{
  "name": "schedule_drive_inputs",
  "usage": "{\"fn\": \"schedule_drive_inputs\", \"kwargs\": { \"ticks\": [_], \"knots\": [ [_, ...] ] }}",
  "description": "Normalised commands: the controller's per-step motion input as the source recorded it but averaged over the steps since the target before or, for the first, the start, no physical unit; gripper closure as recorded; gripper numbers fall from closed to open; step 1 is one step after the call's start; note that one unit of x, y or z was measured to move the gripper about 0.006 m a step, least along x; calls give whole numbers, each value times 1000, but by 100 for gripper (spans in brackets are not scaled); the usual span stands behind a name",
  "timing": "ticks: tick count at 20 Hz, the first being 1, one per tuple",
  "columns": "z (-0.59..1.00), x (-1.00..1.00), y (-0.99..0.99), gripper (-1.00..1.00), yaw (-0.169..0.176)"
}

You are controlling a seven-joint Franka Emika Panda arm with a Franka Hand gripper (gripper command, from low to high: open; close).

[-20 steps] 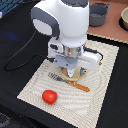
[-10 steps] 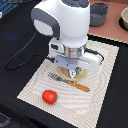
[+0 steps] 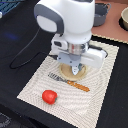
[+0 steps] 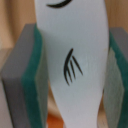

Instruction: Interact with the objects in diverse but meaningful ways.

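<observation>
- A white object (image 4: 70,65) with a dark mark on it is seen in the wrist view, clamped between the green-padded fingers (image 4: 35,85) of the gripper (image 3: 74,70); what kind of item it is cannot be told.
- In the exterior view, the gripper is held low over a round tan plate (image 3: 81,75) on the striped placemat (image 3: 102,95), itself laid on the dark desk (image 3: 20,30).
- The red tomato (image 3: 49,96) lies on the mat nearer the camera, apart from the plate, with an orange-handled fork (image 3: 78,86) between them.
- The step in hand is judged to be a lifting at the plate.
- The next move calls for a steady vertical motion, so that the plate is not dragged.
</observation>
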Motion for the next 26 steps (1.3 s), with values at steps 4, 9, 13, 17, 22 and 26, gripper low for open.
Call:
{"fn": "schedule_drive_inputs", "kwargs": {
  "ticks": [4, 9, 13, 17, 22, 26],
  "knots": [
    [290, -972, 168, 100, 15],
    [10, -1000, 7, 100, 0],
    [-23, -1000, -21, 100, 0],
    [-76, -1000, -104, 100, 0],
    [-138, -1000, -159, 100, -6],
    [-70, -505, -304, 100, -72]
  ]
}}
